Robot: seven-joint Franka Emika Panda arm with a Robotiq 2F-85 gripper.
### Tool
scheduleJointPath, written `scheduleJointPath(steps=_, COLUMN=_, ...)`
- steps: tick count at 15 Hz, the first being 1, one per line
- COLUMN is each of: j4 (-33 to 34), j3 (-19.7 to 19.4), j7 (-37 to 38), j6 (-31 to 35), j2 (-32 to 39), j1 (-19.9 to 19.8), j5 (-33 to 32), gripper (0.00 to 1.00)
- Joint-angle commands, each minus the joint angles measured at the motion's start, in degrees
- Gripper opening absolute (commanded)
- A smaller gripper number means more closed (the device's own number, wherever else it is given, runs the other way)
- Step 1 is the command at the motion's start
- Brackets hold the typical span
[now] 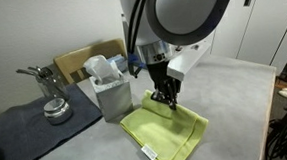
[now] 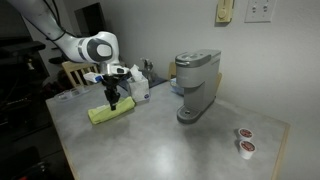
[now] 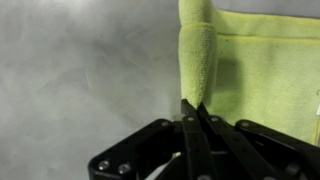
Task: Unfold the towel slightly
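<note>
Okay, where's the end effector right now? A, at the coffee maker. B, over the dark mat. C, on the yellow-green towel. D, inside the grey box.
C: in the wrist view the end effector has its fingers closed together on a raised fold at the edge of the towel.

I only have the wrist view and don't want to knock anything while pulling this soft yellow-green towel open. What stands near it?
Observer: A grey box holding white items stands beside the towel, near the gripper.
Operator: Anything past that box?
Observer: A dark grey mat with shiny metal items on it.
Operator: And elsewhere?
Observer: A grey coffee machine stands well apart from the towel, two small round pods beyond it.
</note>
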Motion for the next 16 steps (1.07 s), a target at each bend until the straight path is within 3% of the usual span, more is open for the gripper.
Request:
scheduleJointPath(steps=1, j4=-3.71, j3=1.91, j7=-7.49, j6=3.61, j2=-1.44, j1=-4.26, j5=5.36, gripper=0.01)
scheduleJointPath(steps=8, j4=-6.07, j3=2.64, j7=-20.12, j6=6.05, j2=-1.29, j1=-9.18, j5=11.03, gripper=0.01)
scheduleJointPath(steps=16, j4=-5.55, j3=2.83, j7=-30.58, j6=4.17, j2=-1.16, j1=-12.69, j5=11.03, gripper=0.01)
